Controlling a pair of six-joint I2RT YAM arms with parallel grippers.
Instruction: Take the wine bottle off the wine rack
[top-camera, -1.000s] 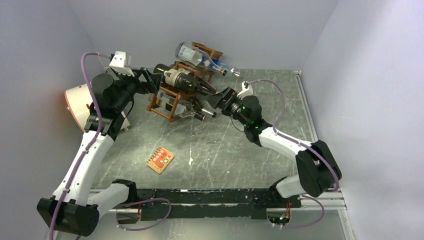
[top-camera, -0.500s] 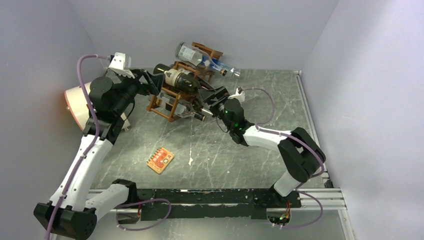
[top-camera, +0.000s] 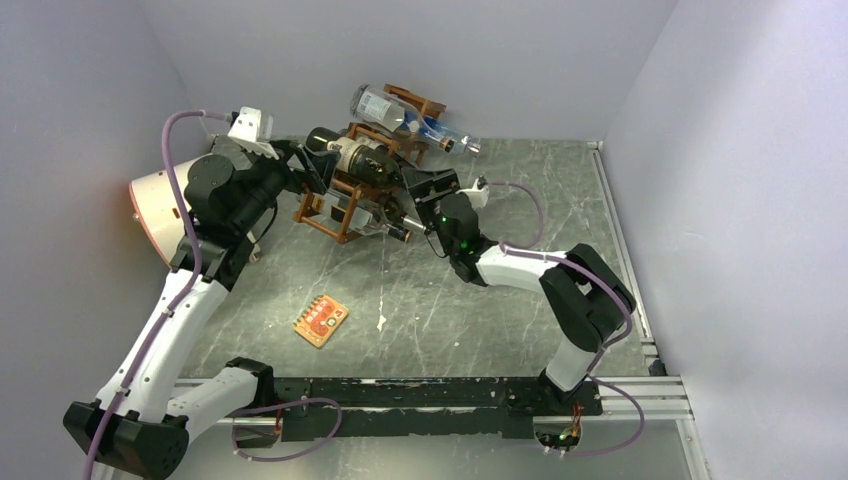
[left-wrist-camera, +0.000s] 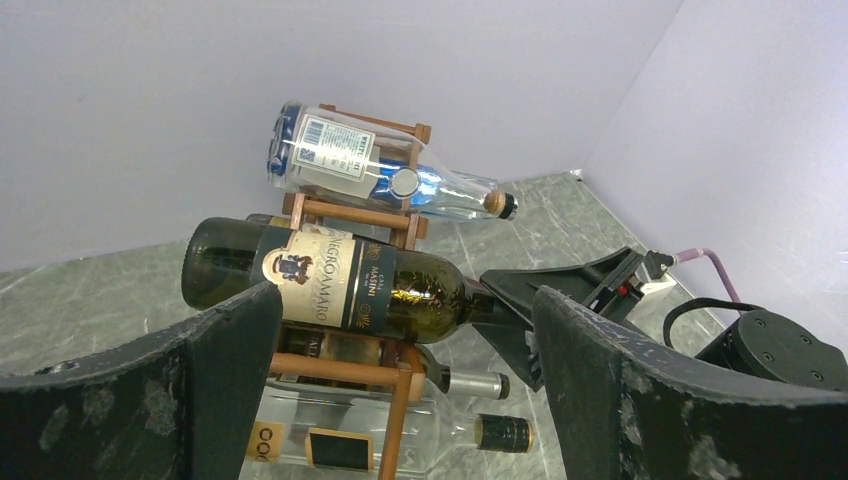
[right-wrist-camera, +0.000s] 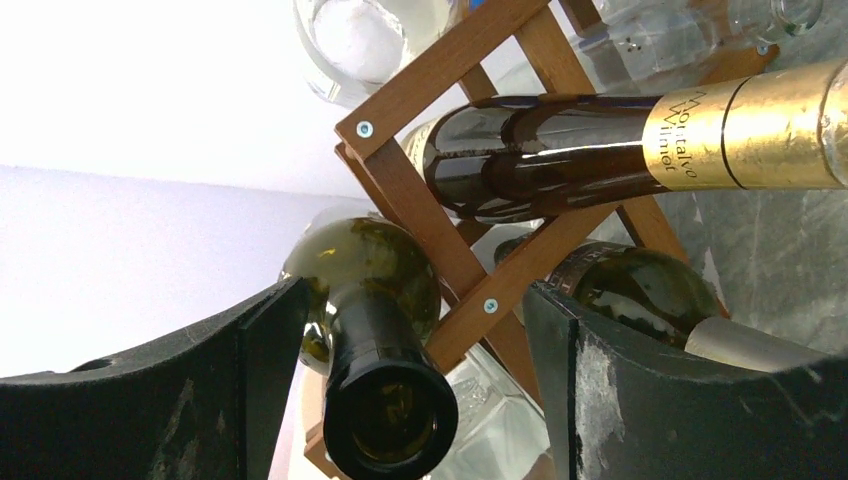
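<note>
The dark green wine bottle (left-wrist-camera: 340, 290) lay on its side in the middle tier of the wine rack (left-wrist-camera: 345, 368), which stood at the back of the desk (top-camera: 480, 300). Its long axis ran across the desk, base toward the left arm and neck poking out of the rack toward the right. We saw the right pincer (right-wrist-camera: 412, 290) nearest the work, jaws apart and bracketing that neck. The bottle's mouth pointed almost straight back along the pincer's line, with a gap on each side and nothing gripped. The left pincer (left-wrist-camera: 408, 295) hung wide open off the base end, holding nothing. In our judgement, the draw would have to run along the neck's axis, clear of the bars.
</note>
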